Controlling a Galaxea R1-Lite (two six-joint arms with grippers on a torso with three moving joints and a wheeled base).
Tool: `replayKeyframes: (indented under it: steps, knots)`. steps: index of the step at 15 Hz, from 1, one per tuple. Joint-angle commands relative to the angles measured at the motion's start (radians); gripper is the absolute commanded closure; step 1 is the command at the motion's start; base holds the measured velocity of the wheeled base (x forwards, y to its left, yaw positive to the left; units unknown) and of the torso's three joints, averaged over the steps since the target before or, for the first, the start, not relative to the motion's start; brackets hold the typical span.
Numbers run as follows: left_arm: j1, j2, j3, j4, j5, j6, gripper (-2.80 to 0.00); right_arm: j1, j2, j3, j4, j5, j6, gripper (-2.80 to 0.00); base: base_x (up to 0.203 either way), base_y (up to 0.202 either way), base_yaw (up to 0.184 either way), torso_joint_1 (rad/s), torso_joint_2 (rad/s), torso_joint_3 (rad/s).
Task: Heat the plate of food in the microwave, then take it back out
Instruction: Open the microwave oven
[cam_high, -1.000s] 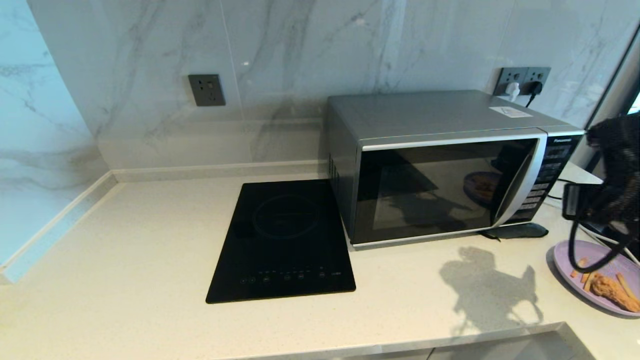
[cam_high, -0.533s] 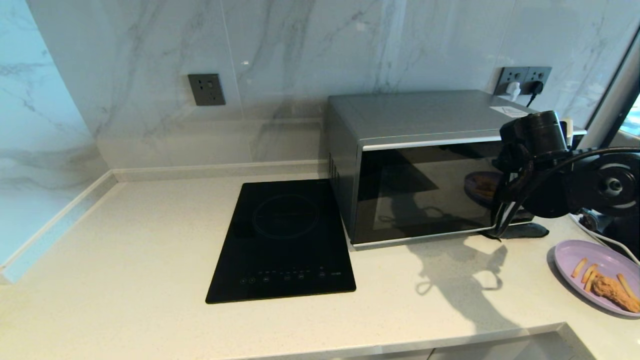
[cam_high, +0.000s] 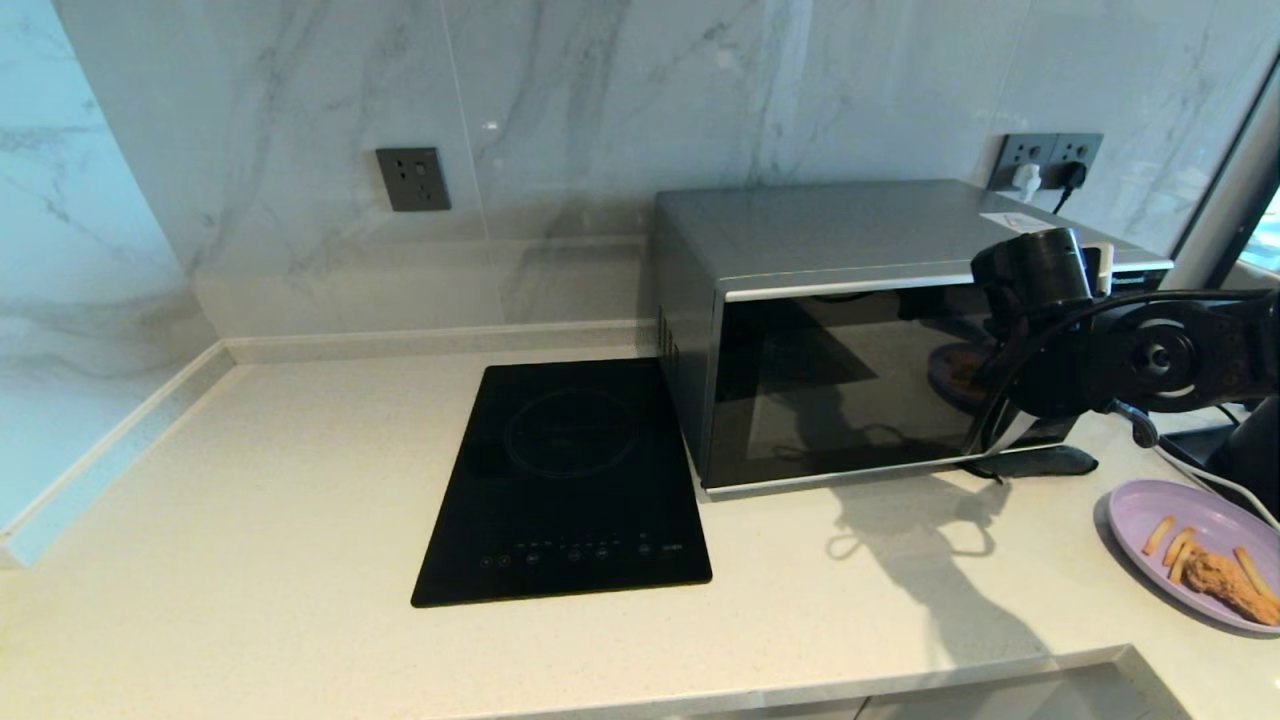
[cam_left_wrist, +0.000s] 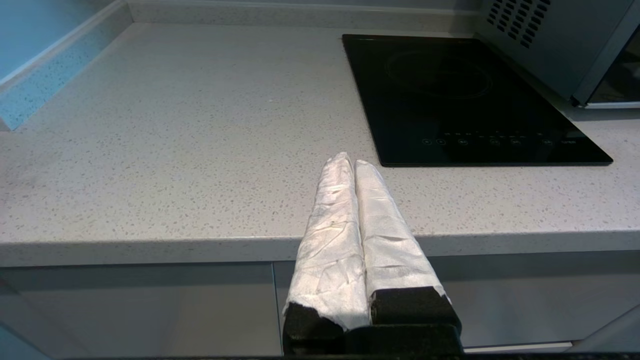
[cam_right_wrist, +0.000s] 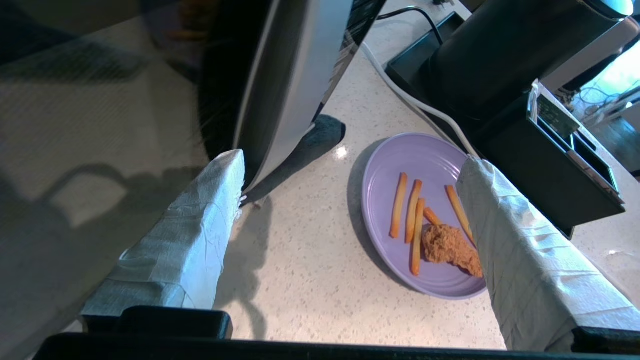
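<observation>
The silver microwave (cam_high: 860, 330) stands at the back right of the counter with its dark glass door shut. To its right, the lilac plate of food (cam_high: 1200, 505) lies on the counter with fries and a fried chicken piece (cam_high: 1228, 582). My right arm (cam_high: 1120, 355) reaches across the microwave's button panel. In the right wrist view the right gripper (cam_right_wrist: 350, 160) is open and empty. One fingertip (cam_right_wrist: 225, 170) sits by the lower end of the door's handle strip (cam_right_wrist: 280, 90), and the plate (cam_right_wrist: 425, 155) lies below the other. My left gripper (cam_left_wrist: 352, 161) is shut and empty, hanging off the counter's front edge.
A flat black induction cooktop (cam_high: 570, 480) lies left of the microwave. Wall sockets (cam_high: 1045, 155) with plugs sit behind it. A dark flat object (cam_high: 1030, 462) lies by the microwave's right front corner. A black appliance (cam_right_wrist: 500, 100) with a white cable stands beyond the plate.
My right arm has swung from the right edge, above the plate, leftward to the front of the microwave's handle side. The plate now shows uncovered. The left arm has not moved.
</observation>
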Motion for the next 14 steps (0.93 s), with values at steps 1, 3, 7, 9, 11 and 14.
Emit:
replayKeyframes:
  steps: [1,3,7,9,11,14]
  knots:
    - [0.0,0.002,0.0,0.0,0.0,-0.001,0.0,-0.035,0.016,-0.009,-0.002,-0.001,0.002,-2.8,0.0,0.0,0.0,0.0,0.0,0.0]
    - [0.0,0.002,0.0,0.0,0.0,-0.001,0.0,-0.066,0.03,-0.016,-0.002,0.011,0.003,-2.8,0.0,0.0,0.0,0.0,0.0,0.0]
    - [0.0,0.002,0.0,0.0,0.0,-0.001,0.0,-0.096,0.045,-0.027,-0.003,0.031,0.006,-2.8,0.0,0.0,0.0,0.0,0.0,0.0]
    - [0.0,0.002,0.0,0.0,0.0,-0.001,0.0,-0.099,0.05,-0.04,-0.003,0.042,0.007,-2.8,0.0,0.0,0.0,0.0,0.0,0.0]
    - [0.0,0.002,0.0,0.0,0.0,-0.001,0.0,-0.096,0.051,-0.038,-0.003,0.043,0.021,-2.8,0.0,0.0,0.0,0.0,0.0,0.0]
    - [0.0,0.002,0.0,0.0,0.0,-0.001,0.0,-0.093,0.047,-0.032,-0.003,0.043,0.035,-2.8,0.0,0.0,0.0,0.0,0.0,0.0]
